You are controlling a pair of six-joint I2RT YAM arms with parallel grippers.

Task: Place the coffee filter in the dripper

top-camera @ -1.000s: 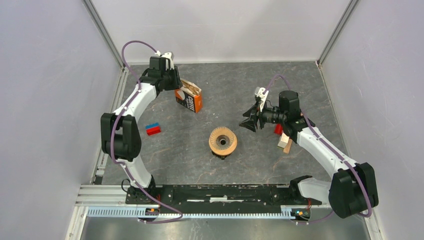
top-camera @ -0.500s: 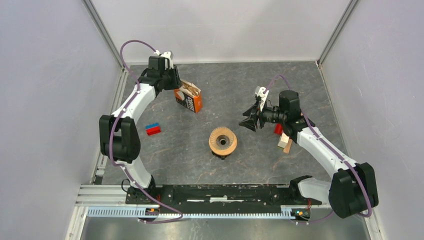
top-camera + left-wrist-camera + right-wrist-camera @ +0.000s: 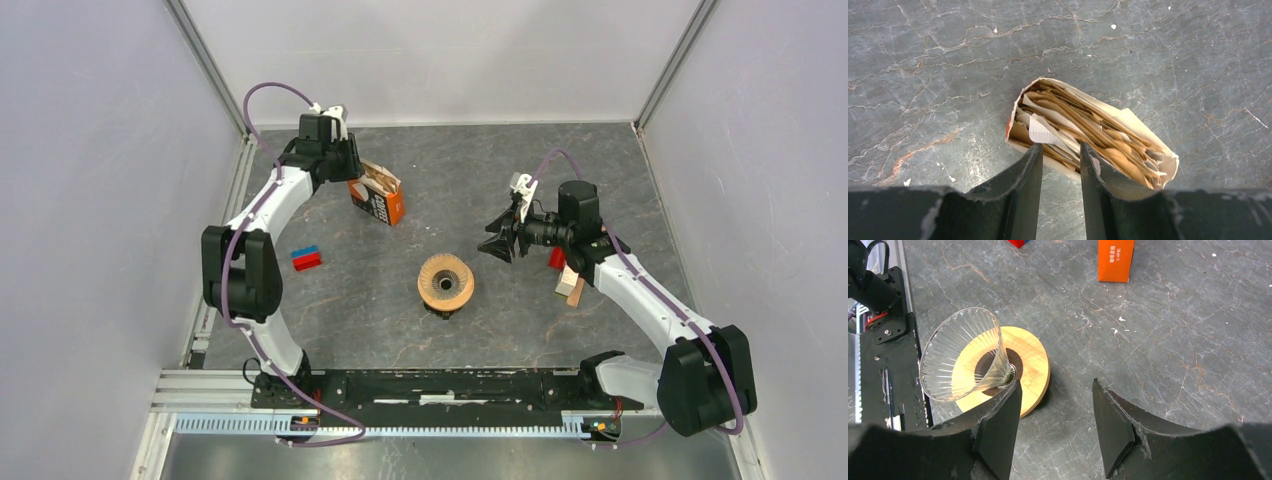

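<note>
Barely stirring since a second ago: only swaying a touch at the left arm's elbow and settling back, with nothing on the tabletop (image 3: 480, 160) displaced. Hanging the left gripper (image 3: 1060, 150) over the open mouth of the orange filter box (image 3: 1020, 107) at about 11 o'clock, keeping the fingers (image 3: 1023, 185) at a narrow gap, tips at the box's near rim above the packed coffee filters (image 3: 1088, 127); clamping nothing, as far as the wrist view shows. Leaving every filter in the box, so probably lining up a pinch on one paper edge, with the task hardly begun. Passing over a red-and-blue block (image 3: 307, 258) at 9 o'clock. Standing the dripper (image 3: 446, 282) near the centre, slightly toward 6 o'clock, upright on its wooden collar, glass cone empty. Holding the right gripper (image 3: 1055, 385) just beside the dripper at its 2 o'clock, fingers spread wide and empty, apparently waiting to steady it. Needing next a clean lift of a single filter, risking several sheets coming up together.
</note>
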